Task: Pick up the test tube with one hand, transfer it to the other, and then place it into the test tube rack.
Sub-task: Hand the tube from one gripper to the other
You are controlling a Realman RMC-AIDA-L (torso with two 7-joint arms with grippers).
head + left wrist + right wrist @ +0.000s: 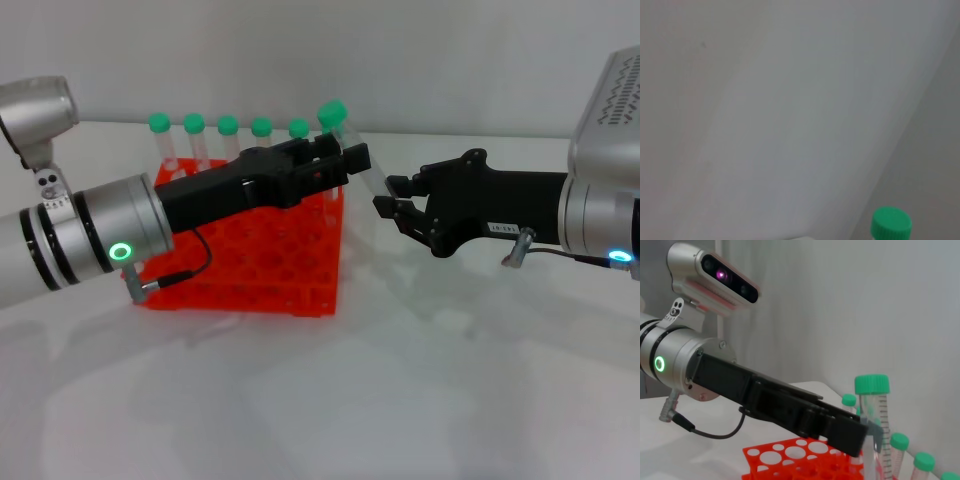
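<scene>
Orange test tube rack [290, 265] holds six green-capped tubes [228, 135]; right pincer grips the test tube [350, 140], left pincer open.

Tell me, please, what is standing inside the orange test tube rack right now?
Six green-capped tubes stand along the far row of the test tube rack. The left gripper hides some holes, so those cannot be checked.
</scene>
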